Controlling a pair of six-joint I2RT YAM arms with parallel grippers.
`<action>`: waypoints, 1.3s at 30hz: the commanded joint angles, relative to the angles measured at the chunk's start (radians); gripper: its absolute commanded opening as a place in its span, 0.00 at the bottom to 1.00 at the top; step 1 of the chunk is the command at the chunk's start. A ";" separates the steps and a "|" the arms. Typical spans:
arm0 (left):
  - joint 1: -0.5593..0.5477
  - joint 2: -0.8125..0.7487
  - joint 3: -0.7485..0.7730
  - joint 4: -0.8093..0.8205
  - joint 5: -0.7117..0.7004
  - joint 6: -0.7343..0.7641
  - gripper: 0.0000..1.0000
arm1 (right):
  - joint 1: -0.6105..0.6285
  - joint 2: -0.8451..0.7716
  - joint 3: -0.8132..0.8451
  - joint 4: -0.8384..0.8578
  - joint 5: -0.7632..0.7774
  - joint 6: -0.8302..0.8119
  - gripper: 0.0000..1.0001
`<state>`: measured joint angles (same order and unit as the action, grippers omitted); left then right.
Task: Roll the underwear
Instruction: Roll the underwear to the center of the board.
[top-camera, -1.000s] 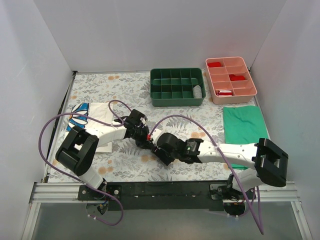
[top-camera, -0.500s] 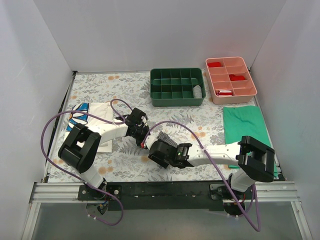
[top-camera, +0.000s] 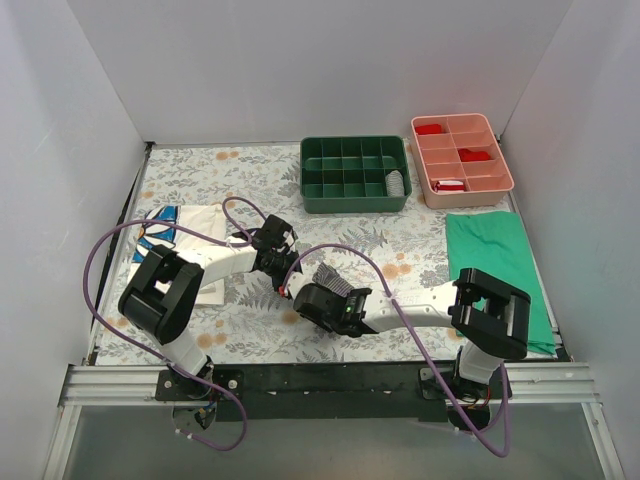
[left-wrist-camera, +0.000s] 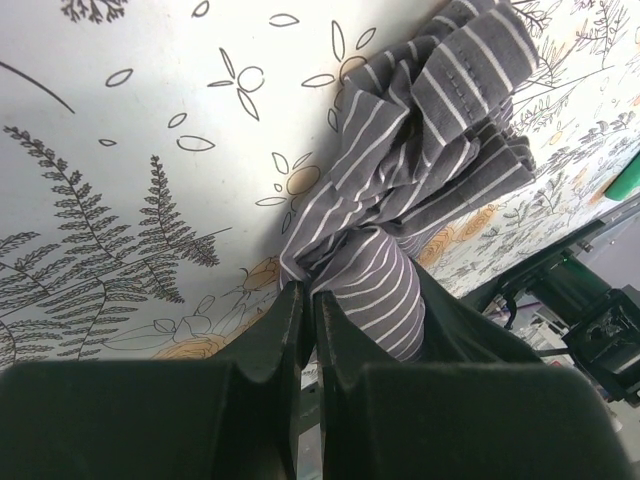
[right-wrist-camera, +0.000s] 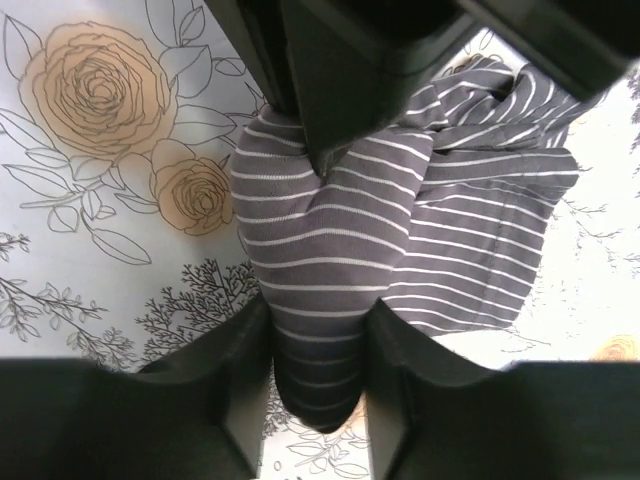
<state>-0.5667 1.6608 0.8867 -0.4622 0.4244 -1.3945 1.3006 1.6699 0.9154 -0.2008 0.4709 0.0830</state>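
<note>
The underwear, grey with thin white stripes, lies bunched on the floral table mat between both grippers. In the right wrist view it is a thick rolled bundle, and my right gripper is shut around its near end. In the left wrist view the cloth is crumpled ahead, and my left gripper is nearly closed, pinching its near edge. From above, the left gripper and right gripper meet at the cloth's left end. The left fingers show above the bundle.
A green compartment tray holds a striped roll at the back. A pink tray with red items stands at the back right. A plain green cloth lies right. A white cloth with a blue patterned part lies left.
My right arm has swung left and its wrist now sits closer to the left gripper. The striped cloth has come into view from under it. The left gripper has stayed in place.
</note>
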 joint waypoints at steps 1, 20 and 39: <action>-0.002 0.024 -0.006 -0.015 -0.058 0.031 0.00 | -0.007 0.019 -0.006 0.049 -0.003 0.037 0.35; 0.001 -0.061 0.003 0.027 -0.124 0.023 0.21 | -0.064 0.017 -0.062 0.077 -0.317 0.122 0.15; 0.054 -0.291 -0.052 0.062 -0.245 -0.031 0.59 | -0.231 -0.081 -0.156 0.164 -0.613 0.184 0.14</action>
<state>-0.5232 1.4536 0.8677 -0.4255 0.2237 -1.4044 1.0840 1.5913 0.7952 0.0048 0.0158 0.2352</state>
